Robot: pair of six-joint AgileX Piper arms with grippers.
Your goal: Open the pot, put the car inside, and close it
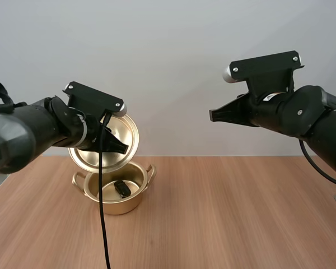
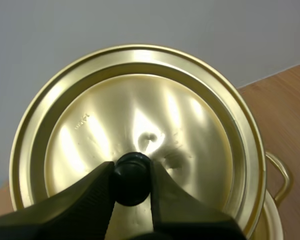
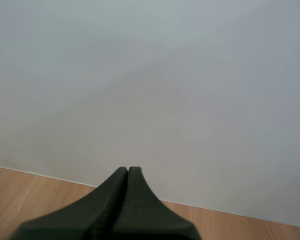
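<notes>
**Bright metal, matt wood**

The lid (image 2: pixel 140 115) and pot (image 1: pixel 109 206) are smooth, gold-toned metal, glossy with bright streaks. The lid's knob (image 2: pixel 131 177) looks like smooth black plastic. The left fingers (image 2: pixel 80 205) are matt black and smooth. The counter (image 1: pixel 229 213) is matt wood grain.

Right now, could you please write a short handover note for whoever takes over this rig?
Left claw: shut on the lid by its knob, holding it tilted above the pot.
Right claw: shut, empty, raised over the table.
Car: inside the open pot.
Done: pot opened, car in.
Left: lower the lid onto the pot, release.
</notes>
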